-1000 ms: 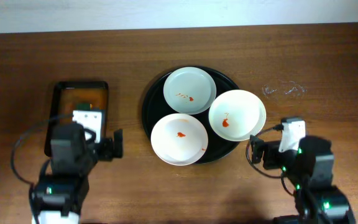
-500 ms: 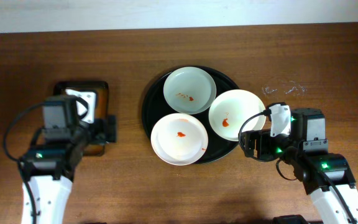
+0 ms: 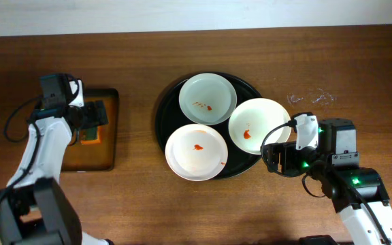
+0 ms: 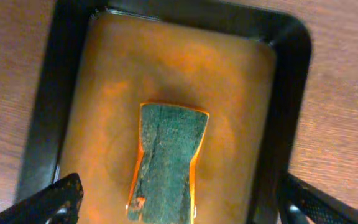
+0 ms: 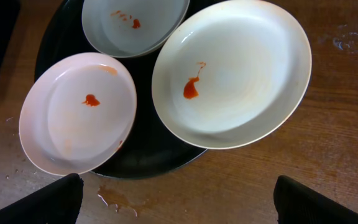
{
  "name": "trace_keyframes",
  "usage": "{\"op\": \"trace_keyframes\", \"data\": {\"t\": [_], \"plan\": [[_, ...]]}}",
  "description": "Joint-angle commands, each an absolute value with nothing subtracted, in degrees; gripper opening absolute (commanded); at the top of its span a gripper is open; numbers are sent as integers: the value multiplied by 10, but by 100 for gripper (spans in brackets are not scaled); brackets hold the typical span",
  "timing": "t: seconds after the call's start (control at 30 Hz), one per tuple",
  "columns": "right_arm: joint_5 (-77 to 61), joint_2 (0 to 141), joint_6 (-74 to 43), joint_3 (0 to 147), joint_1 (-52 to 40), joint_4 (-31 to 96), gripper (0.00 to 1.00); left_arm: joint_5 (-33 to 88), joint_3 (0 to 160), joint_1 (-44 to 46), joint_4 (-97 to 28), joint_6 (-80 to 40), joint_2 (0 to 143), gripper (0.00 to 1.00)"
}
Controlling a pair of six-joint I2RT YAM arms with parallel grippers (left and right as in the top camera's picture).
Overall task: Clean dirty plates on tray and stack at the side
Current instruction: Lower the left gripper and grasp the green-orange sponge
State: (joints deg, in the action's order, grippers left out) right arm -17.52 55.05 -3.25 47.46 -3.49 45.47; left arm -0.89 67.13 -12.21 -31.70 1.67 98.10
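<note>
With your left pincer (image 4: 182,196) spread wide above the green-topped sponge (image 4: 169,158) in the small rectangular tray (image 4: 42,124), drop straight down, straddle its long sides and close squarely, while the three smeared plates (image 3: 197,152) sit on the round black tray (image 3: 165,112) beside your likewise spread right pincer (image 5: 179,196).

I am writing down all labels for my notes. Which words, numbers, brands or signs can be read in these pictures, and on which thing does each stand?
No text can be read anywhere.
Plates: no print, only red smears.
Round tray: plain black.
Sponge and small tray: no mark.
White part on the right arm: too small to tell whether anything is printed.
</note>
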Motion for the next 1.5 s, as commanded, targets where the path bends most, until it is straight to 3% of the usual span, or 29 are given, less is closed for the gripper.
{"op": "trace_keyframes", "data": {"t": [0.0, 0.03, 0.17, 0.37, 0.93, 1.1, 1.23, 1.47], "plan": [[-180, 551, -37, 486, -37, 455, 99, -13, 679, -128, -303, 22, 1022, 84], [-180, 551, -37, 486, -37, 455, 99, -13, 679, -128, -300, 22, 1038, 79], [-180, 551, -37, 486, -37, 457, 99, -13, 679, -129, -295, 22, 1083, 73], [-180, 551, -37, 486, -37, 457, 99, -13, 679, -129, -291, 22, 1089, 57], [-178, 558, -37, 486, -37, 465, 99, -13, 709, -129, -330, 22, 1088, 56], [-178, 560, -37, 486, -37, 469, 99, -13, 709, -129, -337, 22, 1088, 45], [-178, 560, -37, 486, -37, 472, 99, -13, 709, -129, -337, 22, 1089, 42], [-178, 560, -37, 486, -37, 473, 99, -13, 709, -129, -337, 22, 1089, 19]]}}
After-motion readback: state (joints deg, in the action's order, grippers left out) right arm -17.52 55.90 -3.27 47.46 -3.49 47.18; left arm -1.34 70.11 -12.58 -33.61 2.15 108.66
